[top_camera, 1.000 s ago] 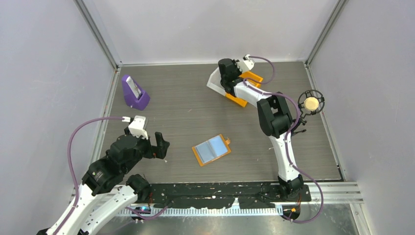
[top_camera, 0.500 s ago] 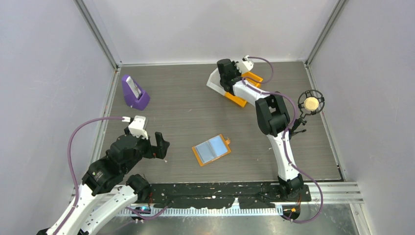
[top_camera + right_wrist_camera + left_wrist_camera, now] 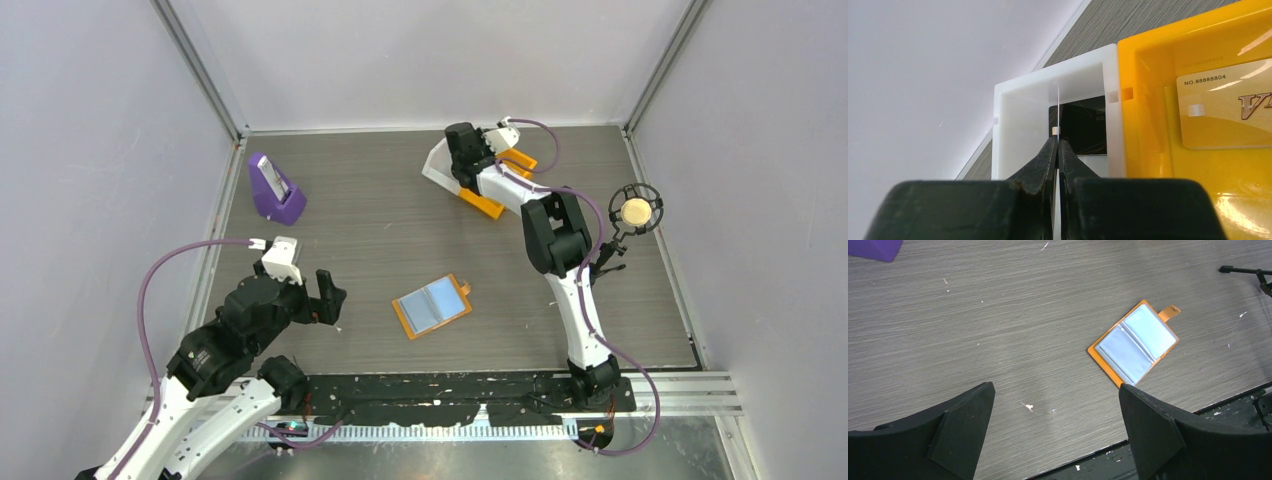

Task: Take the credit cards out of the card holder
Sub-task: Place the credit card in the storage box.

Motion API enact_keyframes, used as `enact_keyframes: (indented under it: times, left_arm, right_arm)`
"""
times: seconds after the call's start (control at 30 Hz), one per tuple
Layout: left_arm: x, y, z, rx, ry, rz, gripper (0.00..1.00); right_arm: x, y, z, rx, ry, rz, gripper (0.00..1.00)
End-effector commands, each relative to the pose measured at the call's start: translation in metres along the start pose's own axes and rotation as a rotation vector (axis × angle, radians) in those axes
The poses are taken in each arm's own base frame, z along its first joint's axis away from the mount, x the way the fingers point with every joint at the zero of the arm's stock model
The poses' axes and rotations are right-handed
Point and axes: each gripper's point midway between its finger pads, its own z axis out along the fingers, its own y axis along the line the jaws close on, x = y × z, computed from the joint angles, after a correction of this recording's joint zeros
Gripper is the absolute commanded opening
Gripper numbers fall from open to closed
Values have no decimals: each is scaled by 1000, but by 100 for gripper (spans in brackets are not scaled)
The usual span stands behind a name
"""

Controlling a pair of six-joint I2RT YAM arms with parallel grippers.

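Observation:
The orange card holder (image 3: 432, 306) lies open on the table, light blue panels up; it also shows in the left wrist view (image 3: 1134, 344). My left gripper (image 3: 329, 298) is open and empty, left of the holder; in its wrist view (image 3: 1055, 410) the holder lies beyond the right finger. My right gripper (image 3: 462, 150) is at the back over a white bin (image 3: 438, 165). In the right wrist view it (image 3: 1058, 142) is shut on a thin card (image 3: 1058, 112) held edge-on above the white bin (image 3: 1013, 120), where a black card (image 3: 1083, 125) lies.
An orange bin (image 3: 1158, 150) beside the white one holds a gold card (image 3: 1225, 112); it shows at the back in the top view (image 3: 500, 180). A purple stand (image 3: 275, 190) sits at the back left. A small microphone stand (image 3: 632, 215) is at the right.
The right arm shifted very slightly at the back bins. The left arm and the card holder have not moved.

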Motion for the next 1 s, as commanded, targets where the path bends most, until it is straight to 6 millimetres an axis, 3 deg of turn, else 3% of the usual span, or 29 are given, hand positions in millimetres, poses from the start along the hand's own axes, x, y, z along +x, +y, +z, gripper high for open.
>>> enact_keyframes:
  times: [0.0, 0.43, 0.97]
  left_arm:
    - [-6, -1, 1, 2, -27, -3, 100]
    - [-7, -1, 0, 2, -33, -8, 100]
    - [-8, -2, -1, 10, -42, -15, 100]
  right_arm:
    - [-17, 9, 3, -10, -35, 71, 10]
    - [-30, 14, -2, -16, -20, 41, 24]
    - [-42, 7, 0, 19, -17, -40, 27]
